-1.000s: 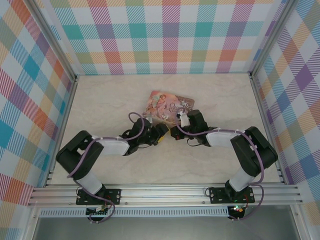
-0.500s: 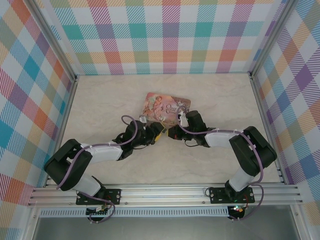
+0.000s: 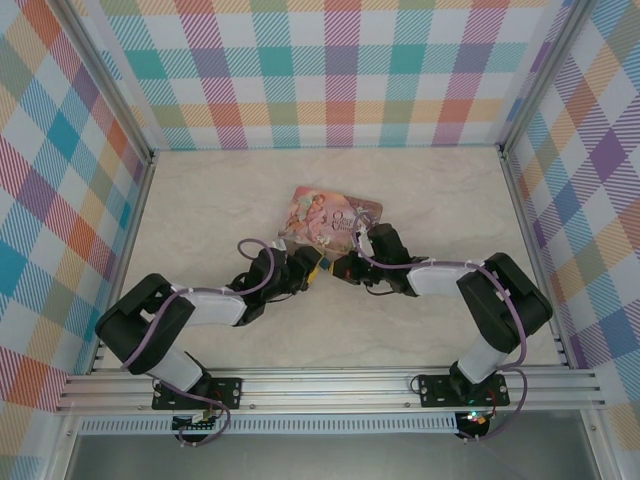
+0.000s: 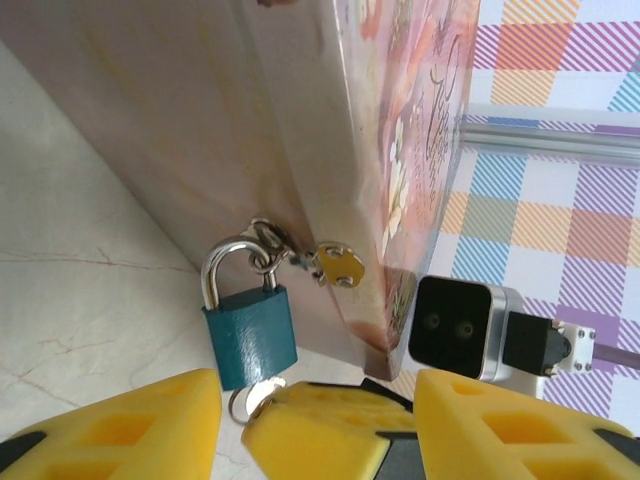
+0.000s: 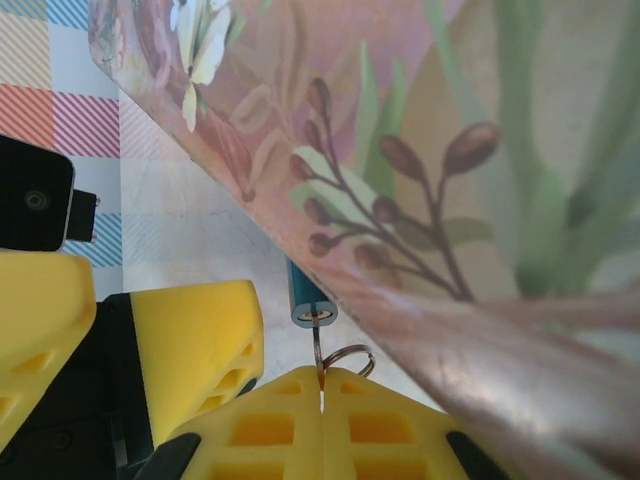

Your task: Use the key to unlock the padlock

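Observation:
The small blue padlock (image 4: 250, 335) hangs by its metal shackle (image 4: 222, 268) from the hasp on the pink tin (image 4: 330, 120). The key (image 5: 318, 345) sits in the keyhole on the padlock's underside (image 5: 312, 310), its ring (image 5: 348, 358) dangling beside it. My right gripper (image 5: 322, 385) is shut on the key's head, just below the padlock. My left gripper (image 4: 315, 388) is open, its yellow fingers (image 4: 130, 425) either side of the padlock's base and of the right gripper's fingers, not touching the padlock. In the top view both grippers, left (image 3: 310, 268) and right (image 3: 345, 268), meet at the tin's near edge.
The tin (image 3: 335, 215) lies mid-table and is tilted over both grippers in the wrist views. A small brass latch (image 4: 338, 263) hangs beside the shackle. The marbled tabletop (image 3: 220, 200) is walled in by checked panels, with an aluminium rail (image 3: 330, 385) along the near edge.
The left arm's elbow has shifted left and the left gripper has settled closer to the padlock with its jaws narrower. The tin has turned slightly. The right gripper stays shut on the key.

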Tool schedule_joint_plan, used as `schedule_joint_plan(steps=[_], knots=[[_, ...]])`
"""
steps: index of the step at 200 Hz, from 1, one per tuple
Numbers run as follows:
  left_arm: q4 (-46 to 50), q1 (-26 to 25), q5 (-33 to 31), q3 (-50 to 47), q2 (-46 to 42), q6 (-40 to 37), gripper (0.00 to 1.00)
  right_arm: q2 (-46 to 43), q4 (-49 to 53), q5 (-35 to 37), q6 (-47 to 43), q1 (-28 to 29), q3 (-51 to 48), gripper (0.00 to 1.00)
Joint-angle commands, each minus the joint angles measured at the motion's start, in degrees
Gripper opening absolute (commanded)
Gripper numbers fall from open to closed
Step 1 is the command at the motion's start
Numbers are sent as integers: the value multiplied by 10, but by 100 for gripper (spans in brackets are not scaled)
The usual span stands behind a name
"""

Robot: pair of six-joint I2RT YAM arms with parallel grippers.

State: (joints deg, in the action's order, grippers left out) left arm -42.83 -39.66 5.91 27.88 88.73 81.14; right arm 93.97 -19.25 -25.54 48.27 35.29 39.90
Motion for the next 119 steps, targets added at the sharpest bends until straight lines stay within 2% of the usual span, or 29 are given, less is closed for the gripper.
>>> schedule_joint_plan(steps=[1,119], knots=[[-63,0,-2,-3,34,31,51,-1,8,-7,17,7,7,1],[-122,-5,-6,10,97,46,35,2,5,-5,26,14,9,1]])
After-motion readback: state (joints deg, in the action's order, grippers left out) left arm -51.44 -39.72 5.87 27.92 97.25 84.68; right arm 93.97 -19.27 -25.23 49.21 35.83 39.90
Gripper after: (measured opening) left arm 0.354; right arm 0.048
